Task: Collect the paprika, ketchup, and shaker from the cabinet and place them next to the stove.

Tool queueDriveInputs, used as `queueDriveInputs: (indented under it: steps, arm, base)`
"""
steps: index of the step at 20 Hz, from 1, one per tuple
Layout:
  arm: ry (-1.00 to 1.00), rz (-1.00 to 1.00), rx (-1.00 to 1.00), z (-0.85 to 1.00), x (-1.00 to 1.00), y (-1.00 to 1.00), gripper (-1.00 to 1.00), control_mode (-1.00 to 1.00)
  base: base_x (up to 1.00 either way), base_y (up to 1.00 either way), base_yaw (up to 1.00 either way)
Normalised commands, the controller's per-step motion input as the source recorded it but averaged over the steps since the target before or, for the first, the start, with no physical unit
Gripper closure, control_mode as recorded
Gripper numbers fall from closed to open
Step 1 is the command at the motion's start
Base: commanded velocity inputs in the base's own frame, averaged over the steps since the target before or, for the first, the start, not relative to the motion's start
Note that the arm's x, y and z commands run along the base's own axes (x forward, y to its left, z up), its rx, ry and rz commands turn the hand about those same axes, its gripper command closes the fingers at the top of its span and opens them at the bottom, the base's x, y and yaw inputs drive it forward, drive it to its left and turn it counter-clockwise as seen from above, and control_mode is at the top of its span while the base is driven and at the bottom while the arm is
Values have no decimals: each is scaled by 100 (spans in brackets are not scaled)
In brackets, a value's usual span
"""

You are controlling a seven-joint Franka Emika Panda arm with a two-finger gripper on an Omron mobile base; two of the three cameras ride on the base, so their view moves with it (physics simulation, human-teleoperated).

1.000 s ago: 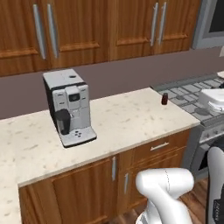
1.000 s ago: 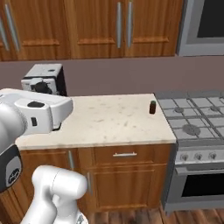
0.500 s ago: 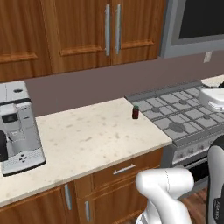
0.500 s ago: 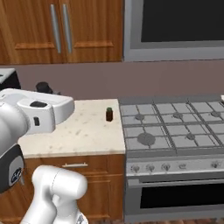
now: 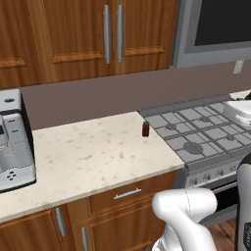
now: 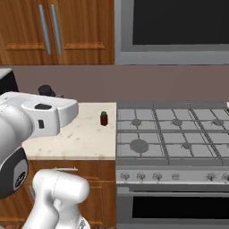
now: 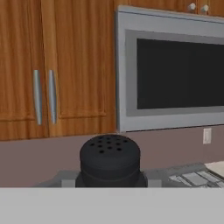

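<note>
You have the gripper (image 7: pixel 110 183) clamped on the shaker (image 7: pixel 110 159), upright with its perforated dome on top, while the unlabelled paprika (image 5: pixel 145 128) stands upright on the counter (image 5: pixel 98 152) just beside the stove (image 5: pixel 206 137).

1. The shaker (image 7: pixel 110 159) shows just its perforated top (its lower body is cut off).
2. The coffee machine (image 5: pixel 13 147) runs past the left base view's left edge.

Brown wooden wall cabinets (image 5: pixel 98 34), mauve backsplash (image 5: pixel 98 100), speckled cream counter (image 5: pixel 93 152), grey microwave (image 6: pixel 172 31).
</note>
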Motion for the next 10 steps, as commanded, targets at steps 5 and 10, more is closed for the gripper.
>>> queueDriveInputs:
  steps: [5,10]
  arm:
    - [31,35,0,-95,42,-7,100,-100]
    - [30,41,-1,-98,44,-17,100,-100]
  base:
    - [0,0,0]
    - [0,0,0]
